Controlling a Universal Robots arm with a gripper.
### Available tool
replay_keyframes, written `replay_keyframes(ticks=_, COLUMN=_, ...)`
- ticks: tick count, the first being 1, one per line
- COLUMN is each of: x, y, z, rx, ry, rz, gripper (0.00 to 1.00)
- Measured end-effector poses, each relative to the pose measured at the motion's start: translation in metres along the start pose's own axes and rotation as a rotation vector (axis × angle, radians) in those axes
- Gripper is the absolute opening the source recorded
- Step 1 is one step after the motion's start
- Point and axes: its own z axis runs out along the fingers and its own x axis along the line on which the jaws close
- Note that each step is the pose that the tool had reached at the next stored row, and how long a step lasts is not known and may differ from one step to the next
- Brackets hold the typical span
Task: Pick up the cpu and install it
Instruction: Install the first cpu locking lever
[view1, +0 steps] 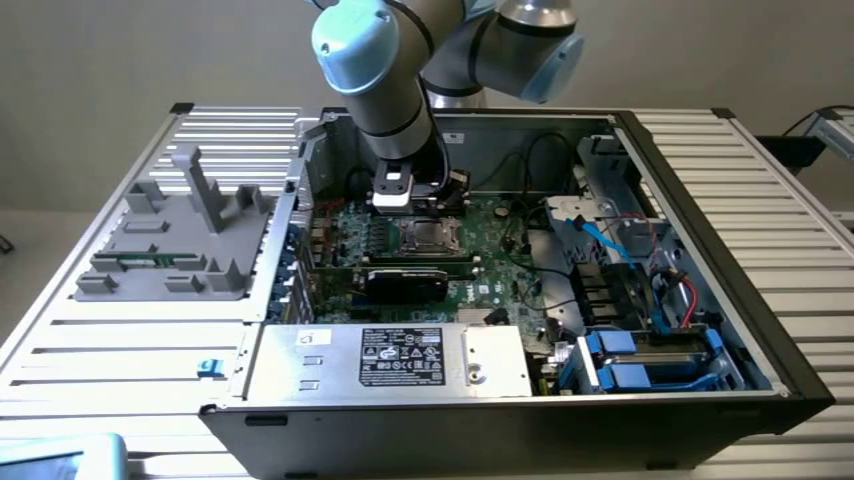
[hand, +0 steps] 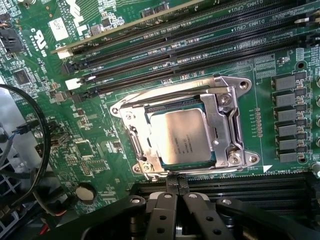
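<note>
In the exterior view, the arm reaches down into one open computer case (view1: 694, 250) standing on the slatted worktop (view1: 134, 340). The hand (view1: 399, 205) hangs low over the green motherboard (view1: 501, 270), and the cpu (view1: 427, 237) lies just beneath and in front of it, seated in its socket. One grey fixture tray (view1: 167, 245) sits well off to the side of the hand.

In the wrist view, the hand (hand: 176, 187) is closed with its fingertips pressed together and empty, right at the edge of the socket frame (hand: 227, 127). One cpu (hand: 181, 136) rests flat inside that frame, silver top up.

The risk, as I judge it, is small: the metal frame looks latched, so the chip should sit firm, and a nudge from the closed fingertips could hardly shift it or bend socket pins.
</note>
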Motion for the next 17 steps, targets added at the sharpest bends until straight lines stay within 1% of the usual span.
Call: replay_keyframes(ticks=17, x=0.0015, y=-0.0004, z=0.0002, rx=0.0002, ry=0.0000, rz=0.000, gripper=0.11)
